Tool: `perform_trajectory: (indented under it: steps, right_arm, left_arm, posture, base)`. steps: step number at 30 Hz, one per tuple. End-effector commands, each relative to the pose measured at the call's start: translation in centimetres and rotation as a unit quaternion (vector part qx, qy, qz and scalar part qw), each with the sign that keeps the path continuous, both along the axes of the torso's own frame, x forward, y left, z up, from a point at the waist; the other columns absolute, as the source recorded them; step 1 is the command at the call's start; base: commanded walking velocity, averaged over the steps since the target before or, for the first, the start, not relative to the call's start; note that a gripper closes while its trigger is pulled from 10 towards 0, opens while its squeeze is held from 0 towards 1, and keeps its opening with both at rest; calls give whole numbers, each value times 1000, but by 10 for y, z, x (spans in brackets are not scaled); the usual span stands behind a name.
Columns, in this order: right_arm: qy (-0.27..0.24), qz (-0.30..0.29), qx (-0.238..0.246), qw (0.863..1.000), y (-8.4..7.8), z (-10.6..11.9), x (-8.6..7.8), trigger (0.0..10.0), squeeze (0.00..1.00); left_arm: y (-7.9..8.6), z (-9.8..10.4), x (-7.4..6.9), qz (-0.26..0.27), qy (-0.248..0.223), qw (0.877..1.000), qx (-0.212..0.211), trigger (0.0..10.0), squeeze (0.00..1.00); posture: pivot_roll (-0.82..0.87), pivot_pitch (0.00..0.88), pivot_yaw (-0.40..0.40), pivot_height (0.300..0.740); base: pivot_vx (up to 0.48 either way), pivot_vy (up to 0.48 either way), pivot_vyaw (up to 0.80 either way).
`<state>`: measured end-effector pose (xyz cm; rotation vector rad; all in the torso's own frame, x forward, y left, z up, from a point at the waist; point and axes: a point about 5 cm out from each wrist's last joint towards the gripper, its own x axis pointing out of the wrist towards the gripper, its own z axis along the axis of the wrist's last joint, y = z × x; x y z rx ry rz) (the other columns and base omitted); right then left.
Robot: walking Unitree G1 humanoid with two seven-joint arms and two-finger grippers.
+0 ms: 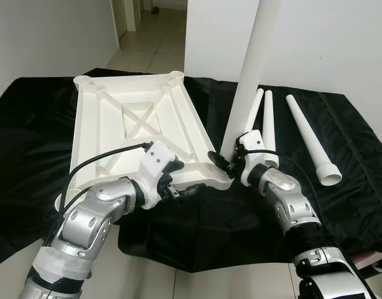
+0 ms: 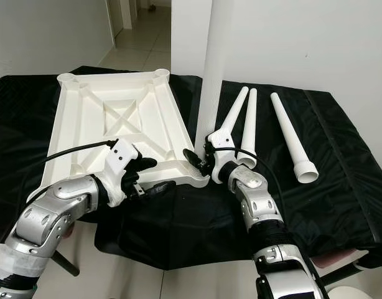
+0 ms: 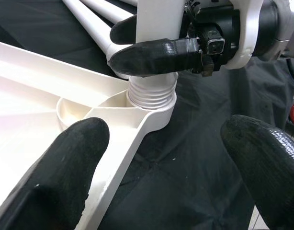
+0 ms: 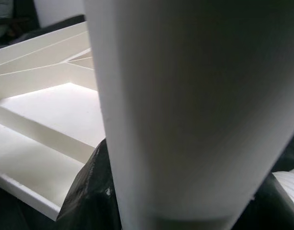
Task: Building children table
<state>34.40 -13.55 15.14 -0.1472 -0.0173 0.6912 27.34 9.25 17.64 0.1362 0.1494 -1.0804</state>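
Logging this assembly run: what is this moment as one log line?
right hand: shut on table leg, threaded end in corner socket | left hand: open, at tabletop edge | spare legs: on cloth

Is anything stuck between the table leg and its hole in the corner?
No, nothing visible blocks it. The right claw holds the leg upright, and its threaded end already sits in the corner socket of the tabletop.

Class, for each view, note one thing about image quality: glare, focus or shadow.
Eye views: sharp, evenly lit; the white tabletop is bright against the black cloth. Left wrist view: the left hand's fingers loom soft, the threaded socket crisp. Right wrist view: the leg is a blurred, shaded mass.
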Motion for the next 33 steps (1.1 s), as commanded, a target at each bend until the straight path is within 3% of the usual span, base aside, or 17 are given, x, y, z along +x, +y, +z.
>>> perform_trajectory:
  steps: [1,15,16,17,18,19,20,24,27,28,31,33]
  right_arm:
    - [34,11,-10,999,-4,-14,-2,0,0]
    - [54,-25,62,996,-5,-23,-8,0,0]
    - [53,-44,70,995,-2,-23,-9,1765,0]
    - [53,-44,70,995,-2,-23,-9,1765,0]
    - [52,-63,77,994,2,-22,-10,5608,0]
    - [52,-63,77,994,2,-22,-10,5608,0]
    - [56,-99,90,990,7,-21,-10,10000,0]
    - [67,-176,119,975,15,-19,-10,10000,0]
    - [67,-192,124,971,16,-18,-10,10000,0]
    - [67,-231,126,963,16,-19,-10,10000,0]
    - [63,-268,126,953,16,-20,-11,10000,0]
    - [62,-317,130,937,18,-21,-14,10000,0]
  left_arm:
    - [1,1,0,12,-2,1000,-2,10000,0]
    - [2,0,-1,12,0,1000,-1,10000,0]
    - [2,0,-1,11,0,1000,-1,10000,0]
    - [2,0,-1,11,0,1000,-1,10000,0]
    - [2,-1,-2,11,1,1000,0,10000,0]
    - [2,-1,-2,11,1,1000,0,10000,0]
    - [2,-1,-2,11,1,1000,0,10000,0]
    - [1,-2,-3,9,2,1000,0,10000,0]
    - [1,-2,-3,9,3,1000,0,10000,0]
    - [1,-2,-3,8,3,1000,0,10000,0]
    - [1,-2,-4,7,3,1000,0,10000,0]
    - [0,-3,-3,6,4,1000,0,10000,0]
  posture:
    - [67,10,-30,740]
    - [64,15,-34,740]
    - [66,14,-39,740]
    - [66,14,-39,740]
    - [67,12,-41,740]
    - [67,12,-41,740]
    - [66,11,-41,740]
    - [66,9,-46,740]
    - [66,9,-46,740]
    - [65,5,-47,740]
    - [63,2,-48,740]
    - [62,0,-48,740]
  base:
    - [0,0,0]
    - [0,0,0]
    - [0,0,0]
    - [0,0,0]
    - [0,0,0]
    - [0,0,0]
    - [0,0,0]
    - [0,0,0]
    - [0,0,0]
    - [0,0,0]
    - [0,0,0]
    - [0,0,0]
